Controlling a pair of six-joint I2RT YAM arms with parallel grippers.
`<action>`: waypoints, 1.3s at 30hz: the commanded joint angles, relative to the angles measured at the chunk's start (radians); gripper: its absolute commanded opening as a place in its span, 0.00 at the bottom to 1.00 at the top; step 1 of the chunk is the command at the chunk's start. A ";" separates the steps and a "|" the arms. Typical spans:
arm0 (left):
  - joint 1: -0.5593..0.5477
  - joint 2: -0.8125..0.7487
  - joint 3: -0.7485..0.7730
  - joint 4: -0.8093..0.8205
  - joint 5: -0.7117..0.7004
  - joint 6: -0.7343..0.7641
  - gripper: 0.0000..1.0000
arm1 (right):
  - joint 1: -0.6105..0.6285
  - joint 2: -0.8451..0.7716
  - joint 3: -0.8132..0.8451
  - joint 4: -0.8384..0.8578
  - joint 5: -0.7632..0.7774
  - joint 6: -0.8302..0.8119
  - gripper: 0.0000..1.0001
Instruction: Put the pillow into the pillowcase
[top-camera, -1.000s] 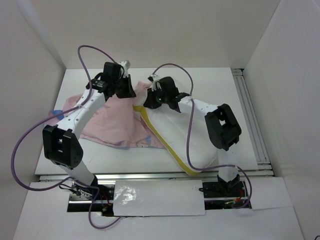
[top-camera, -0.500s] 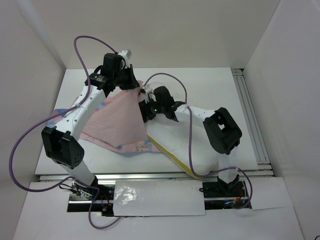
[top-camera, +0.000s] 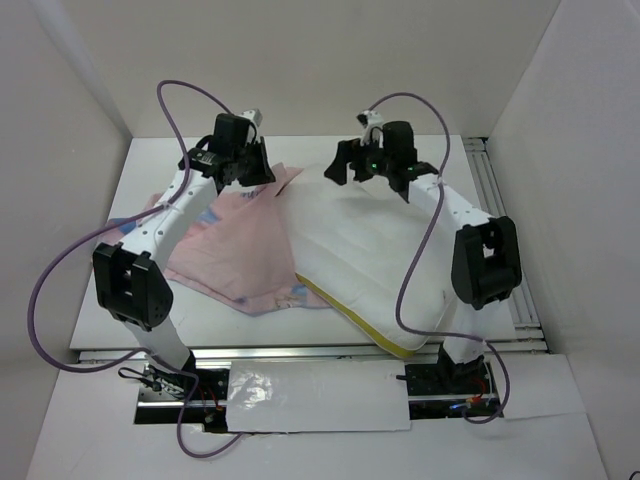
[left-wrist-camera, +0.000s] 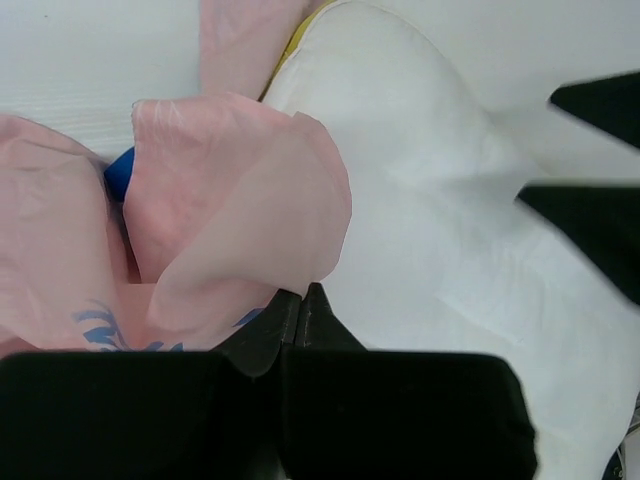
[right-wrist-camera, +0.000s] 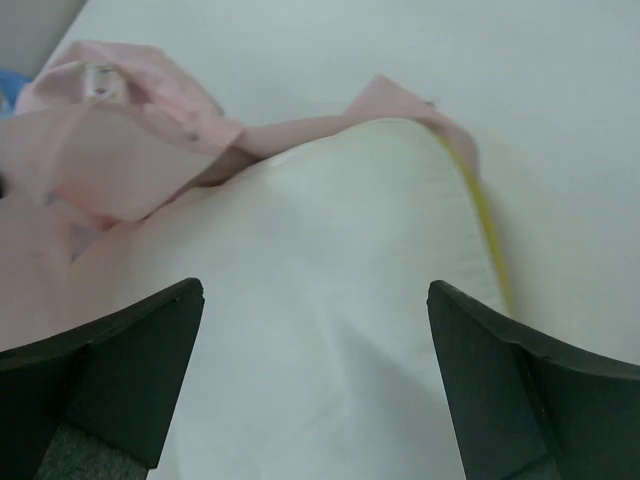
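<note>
**Step in hand:** opening the case mouth and feeding in the pillow. I judge this barely begun.

**Left pincer** (top-camera: 250, 175): pressed together on a fold of the pillowcase (top-camera: 225, 255) at its far edge. My left wrist view shows the pink cloth (left-wrist-camera: 230, 210) bunched and lifted just above the closed tips, with a little blue print showing at the fold.

**Right pincer** (top-camera: 345, 172): spread wide and holding nothing. It hovers over the far end of the pillow (top-camera: 365, 250). In my right wrist view both fingers (right-wrist-camera: 130, 380) stand well apart, with the white pillow (right-wrist-camera: 320, 260) between and below them.

**Position of items:** the pillow lies flat on the tabletop (top-camera: 210, 325), right of centre, with its yellow edge strip (top-camera: 345, 312) towards the near side. Nearly all of it is outside the case. The pillowcase lies to its left, pink side up and touching the pillow's left edge. A pink flap (right-wrist-camera: 400, 105) shows just beyond the pillow's far corner.

**Next move requires:**
- The right pincer should come down and pinch the pillow's far corner.
- The left pincer holds the raised layer up to keep the mouth open.
- I cannot confirm that only one layer is pinched. If both are, the mouth will not open.
</note>
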 joint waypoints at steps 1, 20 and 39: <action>0.005 0.007 0.022 0.018 -0.022 -0.011 0.00 | -0.051 0.129 0.148 -0.081 -0.066 -0.011 1.00; 0.053 0.123 0.163 -0.031 -0.021 -0.031 0.00 | -0.062 0.400 0.419 -0.250 -0.293 -0.138 0.00; 0.028 0.145 0.267 -0.001 0.082 -0.022 0.00 | 0.234 0.137 0.155 -0.084 -0.389 -0.275 0.00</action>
